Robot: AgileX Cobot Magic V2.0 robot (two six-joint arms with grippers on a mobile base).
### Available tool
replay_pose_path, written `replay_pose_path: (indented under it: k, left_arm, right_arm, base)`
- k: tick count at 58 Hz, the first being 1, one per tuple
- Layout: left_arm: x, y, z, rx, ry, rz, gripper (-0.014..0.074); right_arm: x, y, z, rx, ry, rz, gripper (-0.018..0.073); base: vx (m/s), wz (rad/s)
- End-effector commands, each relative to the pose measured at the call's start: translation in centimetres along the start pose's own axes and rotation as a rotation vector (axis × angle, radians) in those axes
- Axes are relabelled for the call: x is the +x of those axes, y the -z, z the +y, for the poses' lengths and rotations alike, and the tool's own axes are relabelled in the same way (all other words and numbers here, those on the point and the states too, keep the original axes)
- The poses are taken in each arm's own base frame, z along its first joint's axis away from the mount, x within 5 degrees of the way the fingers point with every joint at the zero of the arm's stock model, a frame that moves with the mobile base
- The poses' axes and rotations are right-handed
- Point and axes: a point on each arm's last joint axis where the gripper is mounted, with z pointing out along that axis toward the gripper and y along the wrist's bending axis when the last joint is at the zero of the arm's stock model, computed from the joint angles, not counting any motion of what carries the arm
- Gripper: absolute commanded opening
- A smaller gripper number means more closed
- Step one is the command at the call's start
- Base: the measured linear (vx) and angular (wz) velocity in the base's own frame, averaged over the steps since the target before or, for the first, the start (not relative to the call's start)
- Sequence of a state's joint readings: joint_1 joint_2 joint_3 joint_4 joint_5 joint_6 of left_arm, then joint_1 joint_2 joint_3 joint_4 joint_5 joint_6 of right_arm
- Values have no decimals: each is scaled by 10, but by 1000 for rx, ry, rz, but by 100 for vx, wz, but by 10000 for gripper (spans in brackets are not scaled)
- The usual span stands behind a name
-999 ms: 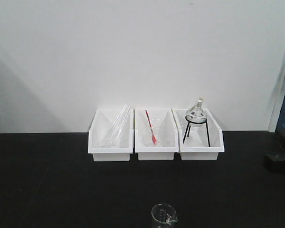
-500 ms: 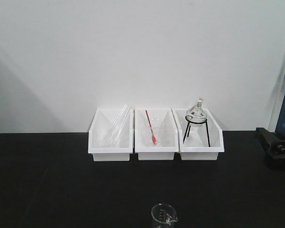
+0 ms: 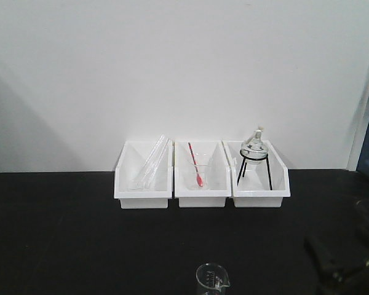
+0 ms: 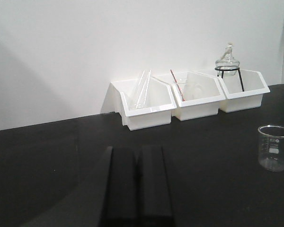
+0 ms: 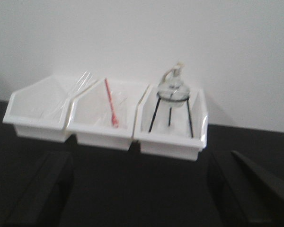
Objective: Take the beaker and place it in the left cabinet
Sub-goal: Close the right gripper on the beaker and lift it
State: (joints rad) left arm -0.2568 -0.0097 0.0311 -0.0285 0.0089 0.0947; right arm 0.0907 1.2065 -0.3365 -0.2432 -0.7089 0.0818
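The clear glass beaker (image 3: 212, 278) stands upright on the black bench at the front centre. It also shows at the right of the left wrist view (image 4: 274, 147). My left gripper (image 4: 137, 156) is shut and empty, high over the bench to the left of the beaker. My right gripper (image 3: 325, 265) is at the lower right of the front view, right of the beaker and apart from it. In the right wrist view it (image 5: 139, 189) is wide open and empty, and the beaker is out of that view. The left cabinet is out of view.
Three white bins stand side by side against the white wall: the left bin (image 3: 144, 195) holds glass tubes, the middle bin (image 3: 202, 196) a glass vessel with a red stick, the right bin (image 3: 261, 195) a round flask on a black tripod (image 3: 254, 161).
My right arm has moved from the right edge of the front view down and forward to the lower right, closer to the beaker. The beaker and bins have not moved.
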Motion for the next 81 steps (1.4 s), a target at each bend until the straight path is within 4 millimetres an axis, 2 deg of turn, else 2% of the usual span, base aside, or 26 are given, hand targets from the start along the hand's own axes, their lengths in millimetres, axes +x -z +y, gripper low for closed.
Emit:
replay_pose_path:
  k: [1,13,20,28,51,71,81]
  left_arm:
    - [-3,1,0,-4,12,-85,1]
    - [-3,1,0,-4,12,-85,1]
    - [-3,1,0,-4,12,-85,1]
    - [-3,1,0,-4,12,-85,1]
    - [-3,1,0,-4,12,-85,1]
    - [-3,1,0,-4,12,-85,1]
    - [-3,1,0,-4,12,-85,1]
  right_arm:
    - [13,0,11,-106,6,-131,579]
    - [62,-26,33,-362,-69,-114,578]
    - [89,-44,37,-422,-87,-19,578]
    - [103,-66,36,-433,-103,4,578]
    - [109,-115,40,-563,-141,-37,578]
    - [102,-149,69,-613,-111,-103,578]
    - [105,-162,85,-632,-112,-118,578]
  base:
    - [0,0]
    - [0,0]
    - [0,0]
    - [0,0]
    - [0,0]
    - [0,0]
    - [0,0]
